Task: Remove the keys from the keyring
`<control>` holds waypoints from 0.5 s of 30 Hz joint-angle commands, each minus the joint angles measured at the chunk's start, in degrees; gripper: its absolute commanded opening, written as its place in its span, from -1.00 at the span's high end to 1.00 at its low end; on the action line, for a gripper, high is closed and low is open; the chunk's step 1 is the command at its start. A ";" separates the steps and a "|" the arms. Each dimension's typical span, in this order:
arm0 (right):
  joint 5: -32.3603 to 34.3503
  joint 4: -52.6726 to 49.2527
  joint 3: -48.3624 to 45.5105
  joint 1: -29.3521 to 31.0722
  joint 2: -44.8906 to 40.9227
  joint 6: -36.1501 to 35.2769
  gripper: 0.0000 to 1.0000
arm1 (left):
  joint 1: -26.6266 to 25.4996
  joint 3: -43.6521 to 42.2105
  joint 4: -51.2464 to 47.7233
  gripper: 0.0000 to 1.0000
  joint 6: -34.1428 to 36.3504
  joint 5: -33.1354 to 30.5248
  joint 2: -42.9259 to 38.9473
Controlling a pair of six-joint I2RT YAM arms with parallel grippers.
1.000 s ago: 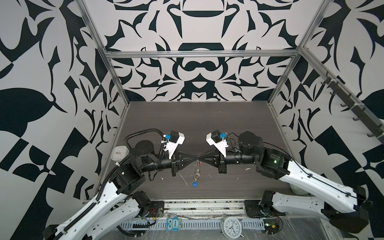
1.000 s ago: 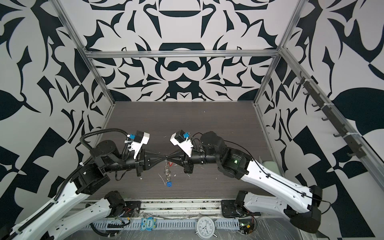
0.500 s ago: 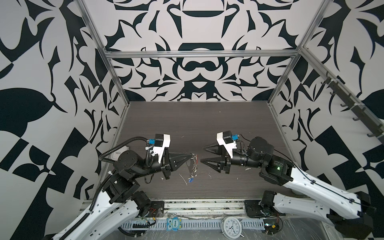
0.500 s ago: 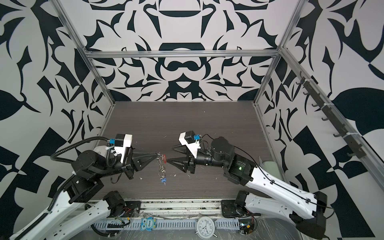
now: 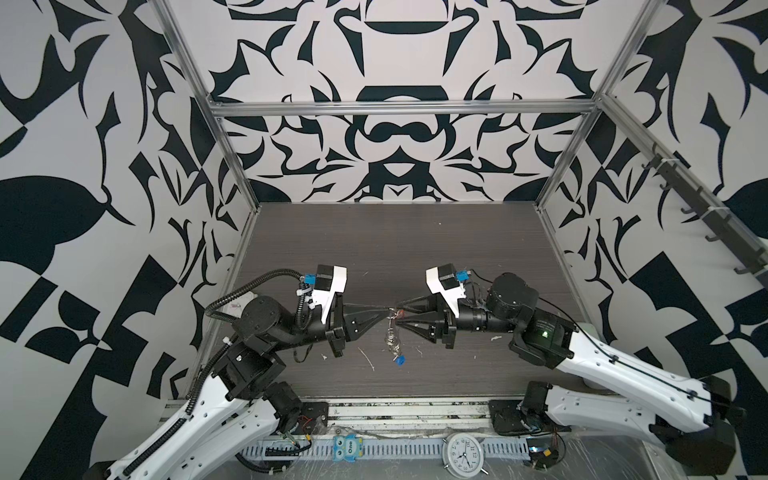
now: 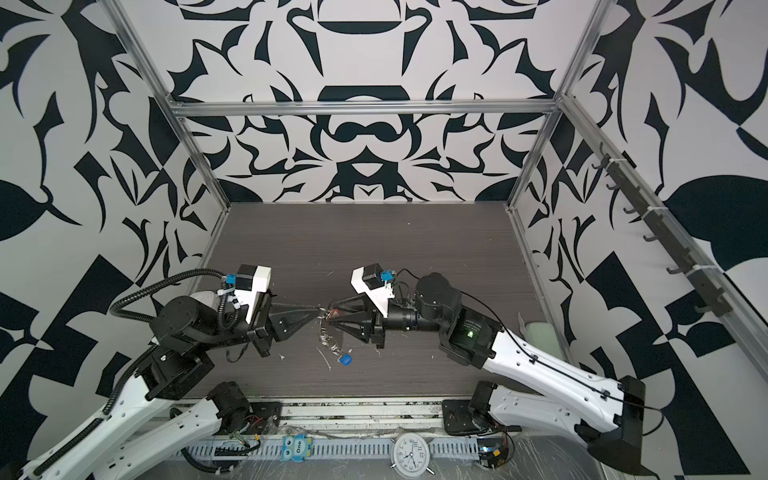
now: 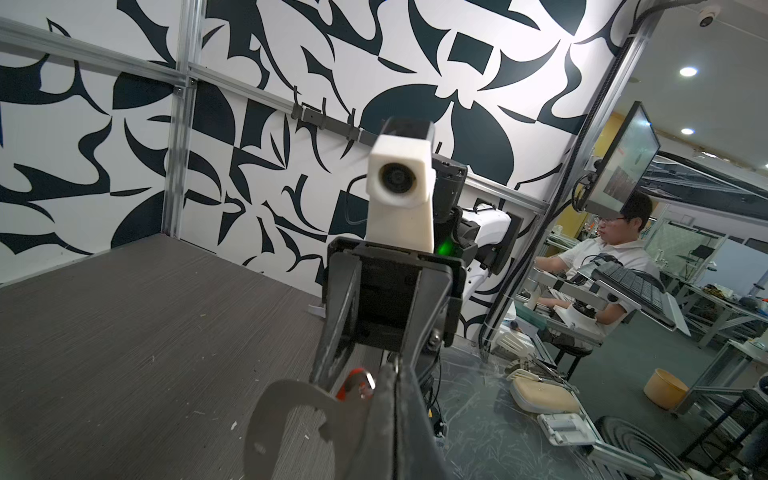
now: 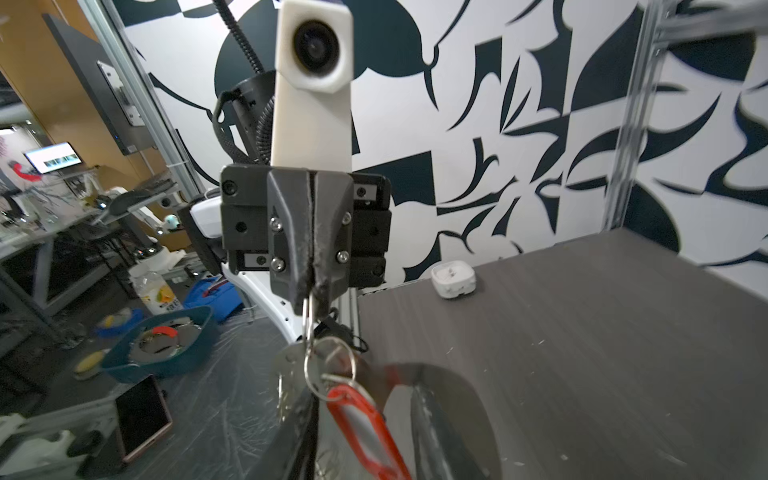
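The left fingers are pressing fully together, and their tip is pinching a silver link of the keyring. The rest of the keyring is hanging straight below that tip, over the bench, with the blue tag dangling lowest. I cannot tell whether the blue tag is touching the bench. The red tag is hanging from a split ring just under the same tip. The right fingers are facing the left fingers tip to tip, almost touching. They are standing partly apart with the red tag lying between them, and nothing is showing them clamping it. The keys themselves are too small to pick out in the bunch.

The main risk is probably sitting in that narrow pinch. If the right fingers are closing on the red tag and pulling while the split ring is threaded through the link, the pull is going into the left fingers' hold, not into the ring. That could be dragging the link out and dropping the whole bunch onto the bench below the left fingers.

The tag is smooth plastic and hanging at a slant, so an off-centre squeeze is likely to be sliding off it. The loose bunch below would then be swinging.

With the two tips this close, any sideways correction is also risking the right fingers knocking the left fingers and jarring the link free.
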 commanded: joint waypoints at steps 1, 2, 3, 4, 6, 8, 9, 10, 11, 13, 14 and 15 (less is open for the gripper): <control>-1.56 3.19 0.78 0.03 -0.53 0.43 0.47 | -0.13 -1.01 3.64 1.00 -0.63 -0.95 -1.33; -1.55 3.22 0.67 -0.01 -0.64 0.53 0.57 | -0.13 -1.01 3.68 1.00 -0.63 -1.28 -1.45; -1.49 3.24 0.58 -0.01 -0.73 0.50 0.63 | -0.12 -1.09 3.78 1.00 -0.70 -1.72 -1.61; -1.39 3.15 0.49 0.01 -0.86 0.53 0.70 | -0.11 -1.20 3.99 1.00 -0.72 -1.92 -1.79; -1.11 3.11 0.31 0.03 -0.90 0.46 0.88 | -0.10 -1.77 4.75 1.00 -0.94 -2.57 -2.07; -1.28 3.02 0.46 0.00 -0.82 0.42 1.00 | -0.10 -2.15 5.40 1.00 -1.23 -3.09 -2.10; -1.37 2.92 0.40 0.00 -0.74 0.36 1.00 | -0.10 -2.15 5.54 1.00 -1.39 -3.22 -2.09; -1.53 2.84 0.49 -0.04 -0.69 0.48 1.00 | -0.10 -2.11 5.73 1.00 -1.49 -3.29 -1.99; -1.76 2.83 0.49 0.00 -0.57 0.62 1.00 | -0.10 -2.14 5.92 1.00 -1.59 -3.42 -2.04; -2.59 1.87 1.13 0.03 -0.07 0.60 1.00 | -0.10 -2.27 6.58 1.00 -1.78 -3.61 -2.20; -2.97 1.13 1.51 -0.01 0.13 0.46 1.00 | -0.10 -2.36 6.94 1.00 -1.86 -3.78 -2.31; -3.37 0.40 1.91 -0.02 0.44 0.33 1.00 | -0.12 -2.50 7.50 1.00 -2.06 -3.82 -2.51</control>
